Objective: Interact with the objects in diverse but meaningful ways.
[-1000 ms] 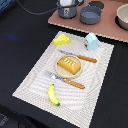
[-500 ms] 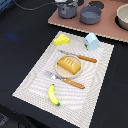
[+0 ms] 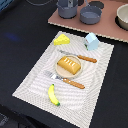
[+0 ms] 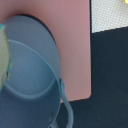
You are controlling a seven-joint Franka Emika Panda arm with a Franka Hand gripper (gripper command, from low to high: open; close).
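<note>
On the striped placemat [image 3: 95,82] lie a yellow cheese wedge [image 3: 62,39], a pale blue milk carton [image 3: 92,41], an orange-brown bread loaf [image 3: 69,65] on a small plate [image 3: 56,69], and a yellow banana [image 3: 52,95]. Two grey pots [image 3: 67,8] [image 3: 90,14] stand on the pink board [image 3: 107,27] at the back. The wrist view looks straight down on a grey pot [image 4: 30,75] with a handle [image 4: 67,107] on the pink board [image 4: 75,40]. The gripper and arm show in neither view.
A knife [image 3: 80,57] and a fork [image 3: 67,80] with orange handles lie beside the plate. A cream bowl [image 3: 123,16] stands at the board's end on the exterior view's right. The table [image 3: 20,45] is black. A pale object [image 4: 3,55] shows at the wrist view's edge.
</note>
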